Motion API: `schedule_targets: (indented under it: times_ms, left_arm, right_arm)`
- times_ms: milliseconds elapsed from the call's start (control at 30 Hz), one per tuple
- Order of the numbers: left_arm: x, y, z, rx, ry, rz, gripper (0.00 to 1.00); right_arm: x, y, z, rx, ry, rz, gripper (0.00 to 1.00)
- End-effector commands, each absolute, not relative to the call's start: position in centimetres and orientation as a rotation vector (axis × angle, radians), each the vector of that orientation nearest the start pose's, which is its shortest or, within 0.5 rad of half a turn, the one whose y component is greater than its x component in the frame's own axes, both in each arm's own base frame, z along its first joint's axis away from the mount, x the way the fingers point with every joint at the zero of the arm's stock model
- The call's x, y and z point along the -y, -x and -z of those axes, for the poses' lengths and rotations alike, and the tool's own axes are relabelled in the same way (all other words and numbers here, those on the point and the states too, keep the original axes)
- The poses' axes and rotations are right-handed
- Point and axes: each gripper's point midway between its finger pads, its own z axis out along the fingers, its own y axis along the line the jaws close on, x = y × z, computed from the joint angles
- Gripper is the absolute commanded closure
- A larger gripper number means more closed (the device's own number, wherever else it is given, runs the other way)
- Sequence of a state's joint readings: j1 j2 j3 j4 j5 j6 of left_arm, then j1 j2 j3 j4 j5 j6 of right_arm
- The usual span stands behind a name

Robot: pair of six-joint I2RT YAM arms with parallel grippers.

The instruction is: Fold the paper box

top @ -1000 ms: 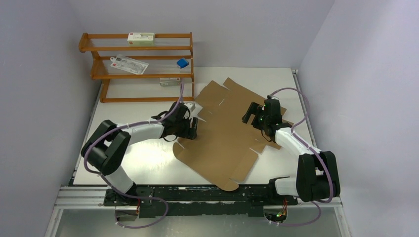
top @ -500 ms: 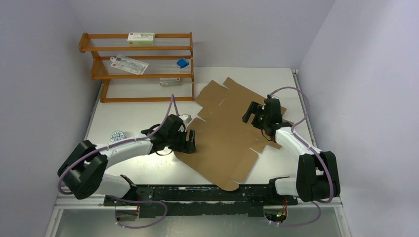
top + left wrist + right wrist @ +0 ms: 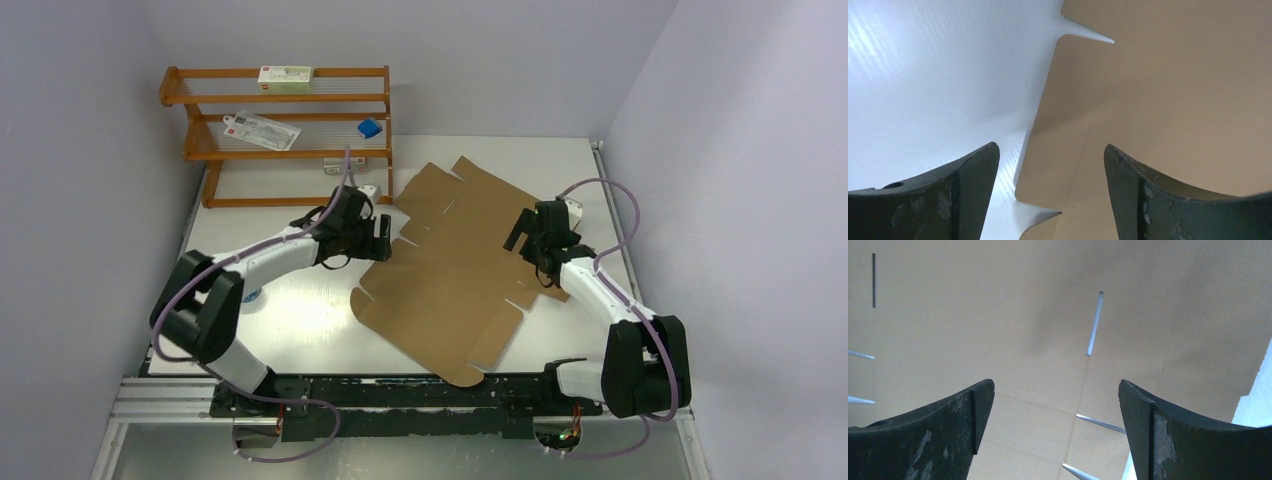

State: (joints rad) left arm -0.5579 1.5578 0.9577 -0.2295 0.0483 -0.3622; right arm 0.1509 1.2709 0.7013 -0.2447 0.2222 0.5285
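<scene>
Found the paper box (image 3: pixel 450 275) lying flat and unfolded on the white table (image 3: pixel 300 325), a brown sheet with flaps and slits, between the two arms. Saw the left gripper (image 3: pixel 384 240) at the sheet's left edge, jaws apart with nothing between them; in the wrist view, looked down onto a notched flap edge and bare table. Saw the right gripper (image 3: pixel 519 233) over the sheet's right part, jaws wide apart, gripping nothing, above a slit. Noted a wooden rack (image 3: pixel 275 150) at the far left with small items on its shelves.
</scene>
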Motion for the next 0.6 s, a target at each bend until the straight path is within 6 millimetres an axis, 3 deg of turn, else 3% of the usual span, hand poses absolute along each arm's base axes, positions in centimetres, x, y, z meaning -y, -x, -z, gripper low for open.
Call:
schedule_targets:
  times_ms: [0, 200, 367, 567]
  left_arm:
    - [24.6, -33.2, -6.9, -2.436, -0.339, 0.532, 0.19]
    - [24.5, -34.3, -5.5, -2.466, -0.333, 0.536, 0.2]
    - [26.5, -32.4, -5.1, -2.495, -0.397, 0.718, 0.24]
    - [26.4, -30.1, -4.0, -2.538, -0.406, 0.791, 0.25]
  right_arm:
    - [-1.7, -31.8, -7.1, -2.295, -0.624, 0.022, 0.0]
    - [-1.1, -31.5, -5.2, -2.328, -0.657, 0.076, 0.0]
    - [-2.0, -32.5, -4.4, -2.34, -0.644, 0.027, 0.0]
    - [-2.8, -33.6, -4.0, -2.344, -0.61, -0.024, 0.0]
